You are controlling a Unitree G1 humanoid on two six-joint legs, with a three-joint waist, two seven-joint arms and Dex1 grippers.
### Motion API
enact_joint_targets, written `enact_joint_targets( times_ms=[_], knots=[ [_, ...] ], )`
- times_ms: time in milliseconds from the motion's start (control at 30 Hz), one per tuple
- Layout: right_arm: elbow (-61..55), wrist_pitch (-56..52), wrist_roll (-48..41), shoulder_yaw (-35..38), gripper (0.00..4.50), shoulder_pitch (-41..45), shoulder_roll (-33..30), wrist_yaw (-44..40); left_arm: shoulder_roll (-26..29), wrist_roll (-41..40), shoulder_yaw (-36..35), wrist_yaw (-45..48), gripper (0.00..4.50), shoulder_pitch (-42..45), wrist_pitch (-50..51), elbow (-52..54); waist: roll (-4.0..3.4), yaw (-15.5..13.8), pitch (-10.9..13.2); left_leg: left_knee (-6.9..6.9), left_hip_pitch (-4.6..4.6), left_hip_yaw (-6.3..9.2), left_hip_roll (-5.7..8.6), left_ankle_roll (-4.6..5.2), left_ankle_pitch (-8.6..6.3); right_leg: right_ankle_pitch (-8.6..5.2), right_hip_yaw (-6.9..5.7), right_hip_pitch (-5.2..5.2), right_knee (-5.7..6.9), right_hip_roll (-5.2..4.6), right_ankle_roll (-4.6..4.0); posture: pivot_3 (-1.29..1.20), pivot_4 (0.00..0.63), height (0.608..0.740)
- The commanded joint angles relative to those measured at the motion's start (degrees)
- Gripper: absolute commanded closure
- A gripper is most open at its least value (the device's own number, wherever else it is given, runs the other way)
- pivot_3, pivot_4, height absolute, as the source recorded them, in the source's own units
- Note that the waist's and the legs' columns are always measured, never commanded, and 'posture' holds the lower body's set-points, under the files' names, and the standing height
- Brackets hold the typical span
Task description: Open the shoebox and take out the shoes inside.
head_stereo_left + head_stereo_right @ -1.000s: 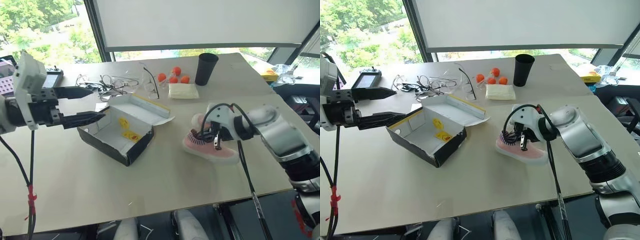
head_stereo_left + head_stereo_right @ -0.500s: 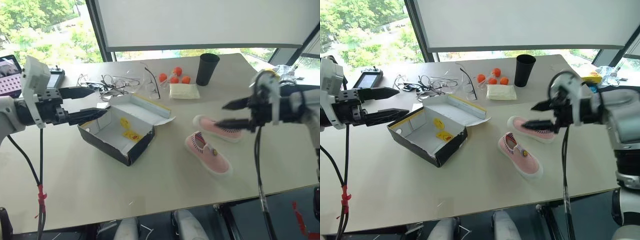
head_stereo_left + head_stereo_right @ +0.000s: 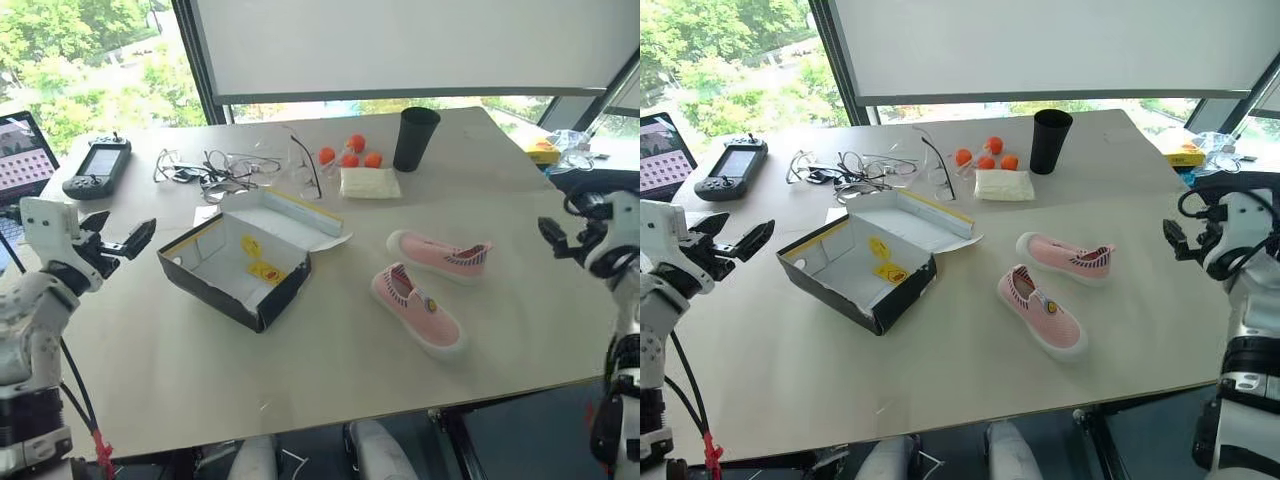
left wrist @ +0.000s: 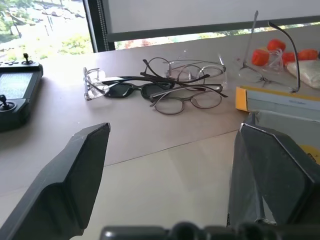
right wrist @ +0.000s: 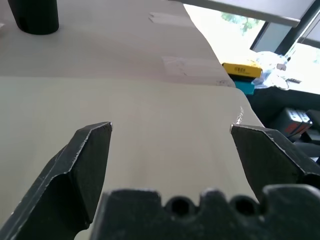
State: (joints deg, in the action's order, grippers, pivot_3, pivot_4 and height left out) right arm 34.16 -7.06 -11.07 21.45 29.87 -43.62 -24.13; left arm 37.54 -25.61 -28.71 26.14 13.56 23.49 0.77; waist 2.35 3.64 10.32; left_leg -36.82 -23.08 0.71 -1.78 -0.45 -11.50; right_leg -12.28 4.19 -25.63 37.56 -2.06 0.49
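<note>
Beige table point(image 3: 300, 370), centre frame: I see the open black cardboard shoebox point(image 3: 245, 265), two pink knit shoes point(image 3: 425, 290) beside it, no legible writing; left gripper point(image 3: 115, 238) and right gripper point(image 3: 1175, 238) spread wide, empty.

Taking the black cup point(image 3: 414, 138) at the far side of my table point(image 3: 330, 370) as my mark: four orange balls point(image 3: 348, 152) sit just beside it toward my left, and a pale cream packet point(image 3: 368, 182) lies near it, on the side toward me. Farther left from the cup, past the balls, lies a tangle of spectacles point(image 4: 170, 85). Well beyond those is a handheld controller point(image 3: 97, 167) with a screen. Off to the cup's right, a small yellow box point(image 5: 241, 68) rests at the table's far corner.
</note>
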Motion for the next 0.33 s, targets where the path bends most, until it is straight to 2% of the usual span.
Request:
enact_joint_targets(
  times_ms=[33,200,333],
  knots=[
    [-5.53,4.60,0.62,1.36,0.02,-4.66,3.29,4.54,-3.54,6.45,0.66,-6.50,0.00,-3.93,-6.41,1.99,0.02,0.12,-0.03,0.04,0.17,0.00,-0.01,0.01,-0.01,-0.01,-0.01,0.22,-0.12,0.00,0.01,0.00,0.150,0.740],
    [-7.47,4.43,0.70,-1.17,0.02,-8.93,9.40,5.12,-11.10,8.24,2.49,-9.96,0.00,-9.02,-10.27,4.62,0.03,0.25,-0.04,0.07,0.68,-0.02,0.01,0.04,-0.05,0.03,0.00,0.93,-0.55,-0.03,0.13,0.00,0.150,0.740],
    [-7.81,3.92,0.73,-1.49,0.02,-10.21,11.73,6.20,-13.43,9.46,4.36,-9.72,0.00,-11.64,-12.15,3.55,0.03,0.20,-0.04,0.07,1.04,-0.01,0.01,0.03,-0.06,-0.19,-0.02,1.37,-0.63,-0.03,0.50,0.00,0.150,0.740]
  ],
)
